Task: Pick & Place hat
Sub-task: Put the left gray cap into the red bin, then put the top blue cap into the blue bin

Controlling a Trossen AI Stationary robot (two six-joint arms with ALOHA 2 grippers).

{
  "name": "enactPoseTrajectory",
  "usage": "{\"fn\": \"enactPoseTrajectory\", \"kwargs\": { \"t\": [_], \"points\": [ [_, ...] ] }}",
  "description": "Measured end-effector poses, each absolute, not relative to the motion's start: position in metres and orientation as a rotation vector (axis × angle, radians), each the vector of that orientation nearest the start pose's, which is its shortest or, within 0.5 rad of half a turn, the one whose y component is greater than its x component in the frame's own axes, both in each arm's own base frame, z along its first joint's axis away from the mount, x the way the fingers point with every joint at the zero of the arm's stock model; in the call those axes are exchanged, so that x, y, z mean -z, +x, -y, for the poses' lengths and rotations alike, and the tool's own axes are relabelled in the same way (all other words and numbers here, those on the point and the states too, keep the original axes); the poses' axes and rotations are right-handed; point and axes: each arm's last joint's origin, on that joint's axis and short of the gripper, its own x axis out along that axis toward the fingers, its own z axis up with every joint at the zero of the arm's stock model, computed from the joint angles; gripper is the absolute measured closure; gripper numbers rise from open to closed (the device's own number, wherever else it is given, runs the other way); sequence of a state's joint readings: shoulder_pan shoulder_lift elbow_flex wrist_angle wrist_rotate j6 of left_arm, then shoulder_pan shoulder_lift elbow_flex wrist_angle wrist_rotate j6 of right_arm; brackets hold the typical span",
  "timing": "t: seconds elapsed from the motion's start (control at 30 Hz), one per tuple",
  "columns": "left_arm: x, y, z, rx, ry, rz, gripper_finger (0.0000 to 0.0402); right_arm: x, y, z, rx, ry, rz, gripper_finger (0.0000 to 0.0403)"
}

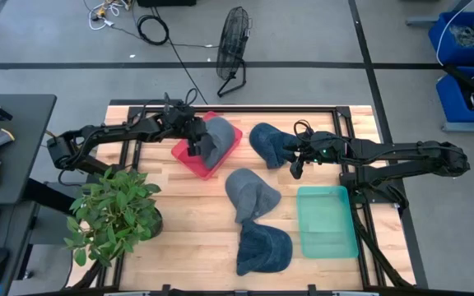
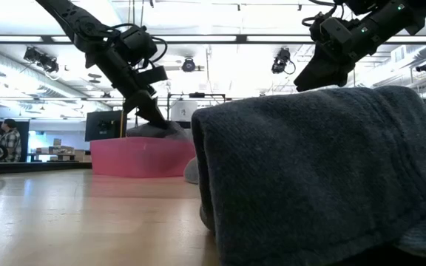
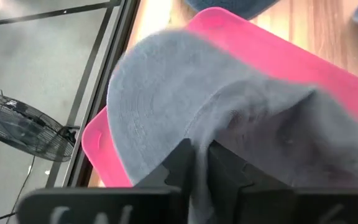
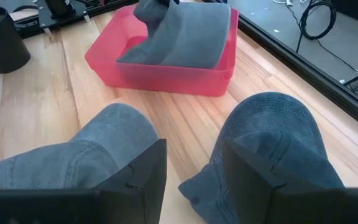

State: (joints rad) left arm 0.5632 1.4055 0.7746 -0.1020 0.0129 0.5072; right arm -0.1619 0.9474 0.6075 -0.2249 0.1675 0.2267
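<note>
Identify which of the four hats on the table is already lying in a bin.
The grey fabric hat in the pink plastic bin, pinched by the left claw. The other three hats lie on bare wood.

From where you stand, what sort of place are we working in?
Likely a robotics lab or workshop: ceiling strip lights over a big open room, a floor fan, loose cables, and blue storage bins.
</note>
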Motion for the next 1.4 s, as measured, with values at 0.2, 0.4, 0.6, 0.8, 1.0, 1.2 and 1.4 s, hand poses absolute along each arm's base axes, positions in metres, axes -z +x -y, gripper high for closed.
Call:
{"fn": "enactPoseTrajectory", "kwargs": {
  "t": [0.2, 0.4, 0.6, 0.8, 1.0, 1.2, 1.4],
  "points": [
    [-0.203, 0.238, -0.15, -0.332, 0.261, -0.82, 0.0273, -0.241, 0.195, 0.037, 0.382, 0.21, -0.53, 0.0243],
    [-0.203, 0.239, -0.149, -0.356, 0.194, -0.805, 0.0245, -0.241, 0.195, 0.037, 0.382, 0.21, -0.53, 0.0243],
    [-0.204, 0.245, -0.14, -0.33, 0.193, -0.791, 0.0254, -0.241, 0.195, 0.038, 0.419, 0.198, -0.527, 0.0243],
    [-0.208, 0.254, -0.129, -0.301, 0.218, -0.735, 0.0258, -0.242, 0.194, 0.04, 0.505, 0.169, -0.518, 0.0243],
    [-0.209, 0.26, -0.119, -0.277, 0.208, -0.711, 0.0258, -0.242, 0.193, 0.041, 0.541, 0.158, -0.514, 0.0243],
    [-0.21, 0.265, -0.112, -0.249, 0.228, -0.691, 0.0259, -0.238, 0.196, 0.043, 0.541, 0.139, -0.533, 0.0243],
    [-0.215, 0.269, -0.111, -0.261, 0.247, -0.63, 0.0259, -0.239, 0.211, 0.057, 0.567, 0.072, -0.549, 0.0243]
  ]
}}
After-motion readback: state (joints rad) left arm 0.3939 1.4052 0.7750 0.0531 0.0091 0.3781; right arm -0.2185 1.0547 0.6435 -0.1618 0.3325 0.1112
